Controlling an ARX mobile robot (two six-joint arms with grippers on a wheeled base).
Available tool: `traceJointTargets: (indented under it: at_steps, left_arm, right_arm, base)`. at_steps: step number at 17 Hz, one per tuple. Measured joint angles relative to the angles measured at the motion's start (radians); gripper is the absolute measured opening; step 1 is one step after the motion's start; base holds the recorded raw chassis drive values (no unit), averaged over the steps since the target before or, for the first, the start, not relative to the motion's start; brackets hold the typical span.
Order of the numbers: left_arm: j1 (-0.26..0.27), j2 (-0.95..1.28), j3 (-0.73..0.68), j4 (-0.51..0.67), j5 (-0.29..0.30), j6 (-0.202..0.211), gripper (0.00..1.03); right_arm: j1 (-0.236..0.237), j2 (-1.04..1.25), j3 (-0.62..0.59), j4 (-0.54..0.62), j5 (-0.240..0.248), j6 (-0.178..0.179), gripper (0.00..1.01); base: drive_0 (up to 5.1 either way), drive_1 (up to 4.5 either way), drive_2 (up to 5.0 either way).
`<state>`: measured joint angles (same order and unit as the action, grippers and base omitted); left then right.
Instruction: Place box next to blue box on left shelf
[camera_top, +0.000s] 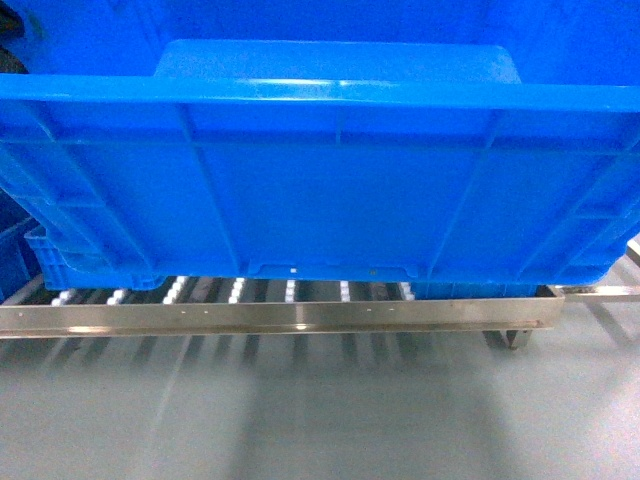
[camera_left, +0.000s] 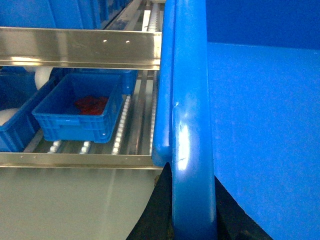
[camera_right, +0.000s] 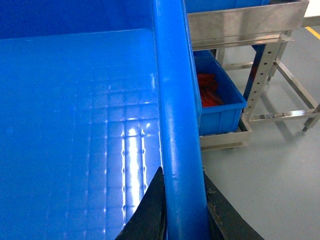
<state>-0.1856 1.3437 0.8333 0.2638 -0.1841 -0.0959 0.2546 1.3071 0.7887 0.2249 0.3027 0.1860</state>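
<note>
Already over the rack, the box (camera_top: 320, 190) fills the head view, its ribbed wall hanging above the left shelf (camera_top: 300, 315), whose white rollers show just under the crate's lower edge. Whether that edge touches the rollers or rides a little above them cannot be told. Both arms carry it by opposite rims: the left gripper (camera_left: 192, 220) is pinched over the thick rim at the bottom of its wrist view, dark fingers on either side of the plastic, and the right gripper (camera_right: 182, 215) is clamped the same way on the far rim. Beyond the left rim, a small blue bin (camera_left: 80, 107) with red contents sits on a lower roller track, with another blue bin (camera_left: 15, 130) holding a white object beside it; the right wrist view shows a further blue bin (camera_right: 220, 100) with red items close to the crate's wall. The risk from here looks to be the rollers themselves: released on a sloped track, the crate could coast. A second hazard is a lopsided release, one rim freed before the other, tipping the load against the steel front rail (camera_top: 280, 318).
</note>
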Motion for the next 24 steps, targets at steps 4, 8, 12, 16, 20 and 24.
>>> traceJointTargets:
  at_steps: [4,8,12,16,20,24]
  left_arm:
    - [0.0,0.0,0.0,0.0,0.0,0.0,0.08]
    - [0.0,0.0,0.0,0.0,-0.001,0.0,0.08]
    - [0.006,-0.001,0.0,0.003,0.001,0.003,0.08]
    - [0.006,-0.001,0.0,0.0,0.001,0.003,0.08]
    - [0.006,-0.001,0.0,0.0,0.001,0.003,0.08]
    - [0.006,-0.001,0.0,0.0,0.001,0.003,0.08]
  right_arm:
    - [0.0,0.0,0.0,0.001,0.0,0.0,0.1]
    - [0.0,0.0,0.0,0.0,0.0,0.0,0.1]
    - [0.006,0.0,0.0,0.003,0.002,0.003,0.1]
    - [0.006,0.0,0.0,0.0,0.003,0.002,0.1]
    - [0.006,0.0,0.0,0.0,0.004,0.002,0.1]
    - [0.006,0.0,0.0,0.0,0.003,0.002,0.1]
  base:
    - [-4.9,2.49,2.5]
    - [-5.0,2.48,2.5]
    - [0.0,0.0,0.0]
    - [0.0,0.0,0.0]
    - [0.0,0.0,0.0]
    - [0.0,0.0,0.0]
